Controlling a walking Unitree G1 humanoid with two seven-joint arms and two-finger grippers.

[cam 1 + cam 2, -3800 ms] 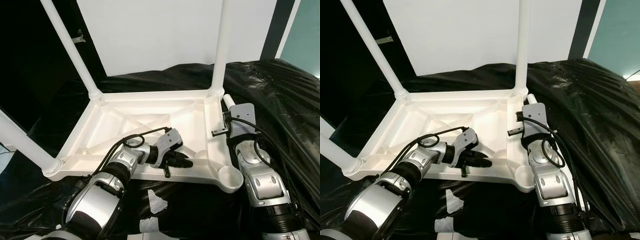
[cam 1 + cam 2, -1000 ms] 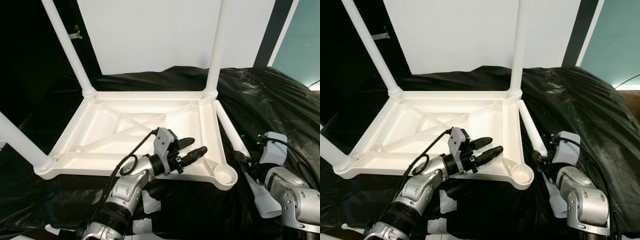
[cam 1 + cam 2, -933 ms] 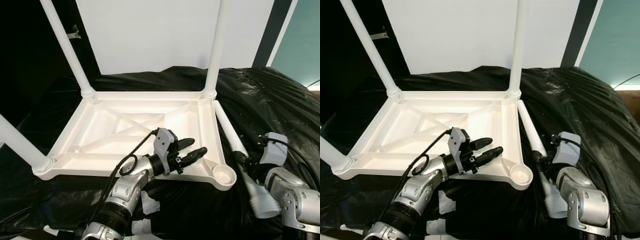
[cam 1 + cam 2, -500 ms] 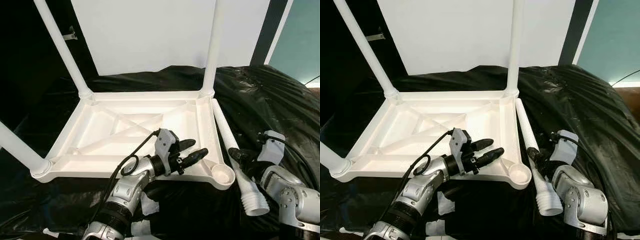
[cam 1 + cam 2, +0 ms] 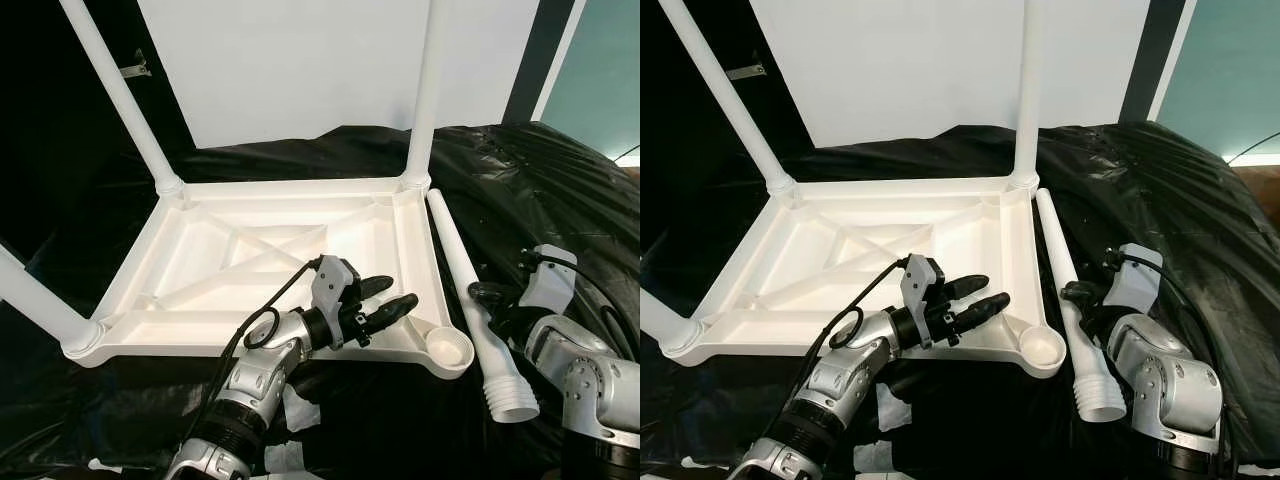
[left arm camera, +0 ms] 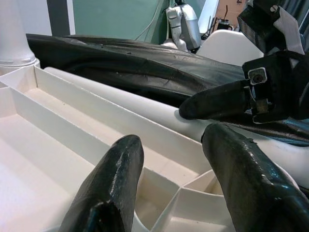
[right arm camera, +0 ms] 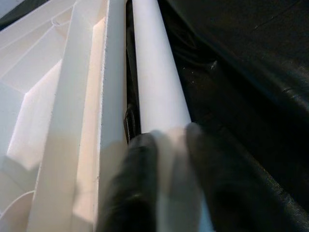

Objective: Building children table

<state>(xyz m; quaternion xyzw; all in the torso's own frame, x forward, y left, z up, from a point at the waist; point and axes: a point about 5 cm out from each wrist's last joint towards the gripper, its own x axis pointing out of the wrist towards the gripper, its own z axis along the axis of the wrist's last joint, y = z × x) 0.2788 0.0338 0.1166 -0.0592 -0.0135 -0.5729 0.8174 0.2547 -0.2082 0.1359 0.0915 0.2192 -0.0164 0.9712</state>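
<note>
Three legs stand in the upturned tabletop (image 5: 250,250); my right gripper (image 5: 1077,300) clamps the fourth leg (image 5: 462,292) (left gripper (image 5: 385,300) spread, empty), its corner socket (image 5: 447,349) unfilled.

- Both eye views look forward and down from head height onto the upturned white plastic table (image 5: 270,255), the right eye view set slightly aside.
- Left wrist view sits close, looking along its black fingers (image 6: 113,183) across the table's ribbed corner.
- Right wrist view looks very near along the loose white plastic table leg (image 7: 157,82); both wrist views share it.
</note>
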